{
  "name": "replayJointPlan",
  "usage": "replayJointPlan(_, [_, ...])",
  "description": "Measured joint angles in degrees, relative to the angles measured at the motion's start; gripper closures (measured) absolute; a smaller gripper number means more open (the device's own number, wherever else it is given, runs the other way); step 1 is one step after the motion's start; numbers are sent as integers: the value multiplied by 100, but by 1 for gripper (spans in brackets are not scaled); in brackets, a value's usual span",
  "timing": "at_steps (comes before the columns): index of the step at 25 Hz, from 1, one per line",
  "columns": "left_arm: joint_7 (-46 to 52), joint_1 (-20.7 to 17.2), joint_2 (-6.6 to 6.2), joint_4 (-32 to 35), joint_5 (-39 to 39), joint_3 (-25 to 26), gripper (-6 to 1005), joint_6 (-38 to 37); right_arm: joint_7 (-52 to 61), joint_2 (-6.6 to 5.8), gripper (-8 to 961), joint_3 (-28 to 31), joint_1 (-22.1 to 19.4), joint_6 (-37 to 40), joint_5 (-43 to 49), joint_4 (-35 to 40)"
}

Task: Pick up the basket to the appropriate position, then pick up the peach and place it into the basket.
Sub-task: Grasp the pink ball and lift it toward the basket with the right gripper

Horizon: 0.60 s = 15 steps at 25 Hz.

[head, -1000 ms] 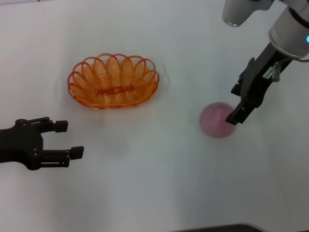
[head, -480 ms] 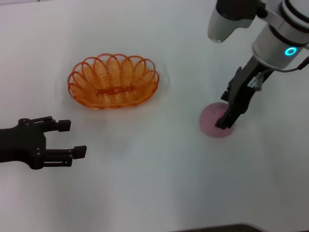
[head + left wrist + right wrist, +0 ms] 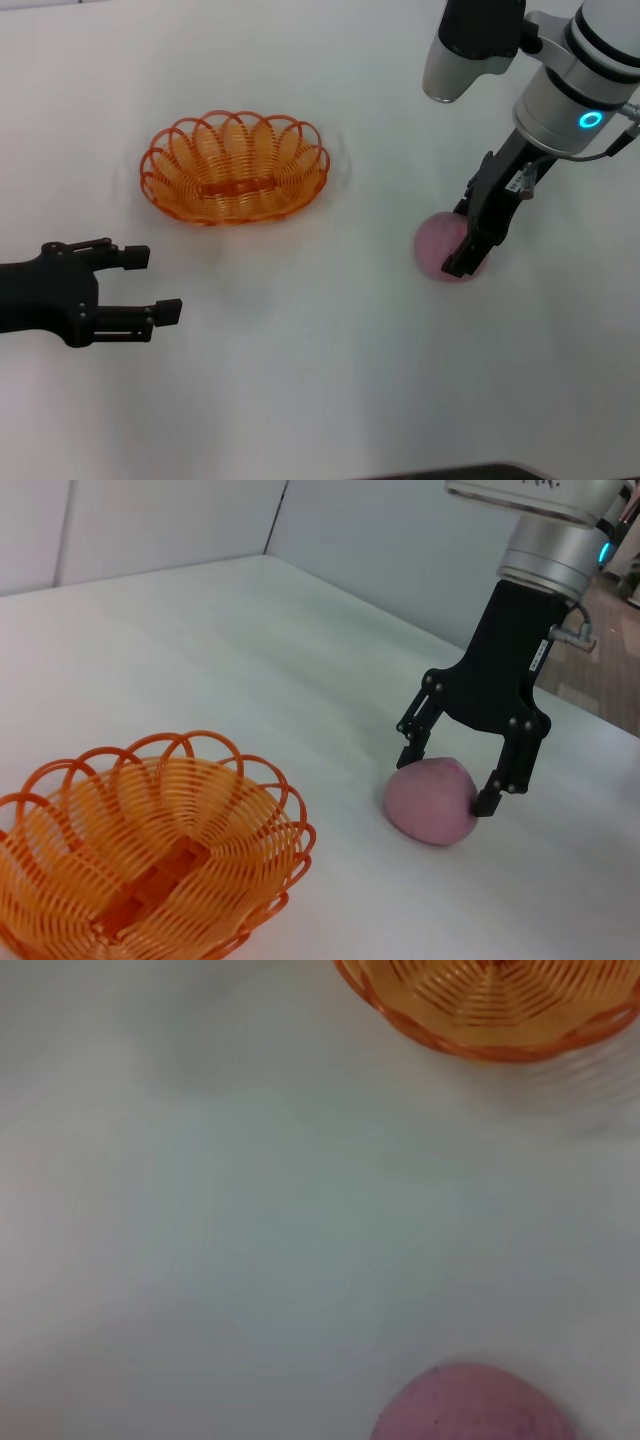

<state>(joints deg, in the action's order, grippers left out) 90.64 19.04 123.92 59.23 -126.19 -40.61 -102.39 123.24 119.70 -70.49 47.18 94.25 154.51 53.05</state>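
The orange wire basket [image 3: 235, 168] sits on the white table at the back left, also seen in the left wrist view [image 3: 150, 850] and the right wrist view [image 3: 490, 1000]. The pink peach [image 3: 436, 246] rests on the table at the right [image 3: 430, 802] [image 3: 470, 1405]. My right gripper [image 3: 460, 240] is lowered over the peach and open, with one finger [image 3: 412, 752] on each side of the fruit. My left gripper [image 3: 155, 283] hovers open and empty near the front left, short of the basket.
The white table [image 3: 300, 330] spreads between basket and peach with nothing on it. In the left wrist view, the table's far edge [image 3: 560, 695] runs behind the right arm.
My right gripper has moved down, so its fingers now straddle the peach. The left gripper has crept slightly rightward. Basket and peach have not moved.
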Motion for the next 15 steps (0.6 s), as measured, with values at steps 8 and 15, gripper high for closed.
replayJointPlan(8, [-3, 25, -8, 0, -3, 0, 109, -27, -1, 0, 87, 1, 16, -4, 0, -7])
replayJointPlan(15, [-2, 41, -17, 0, -3, 0, 108, -53, 11, 0, 88, 0, 58, 2, 33, -13])
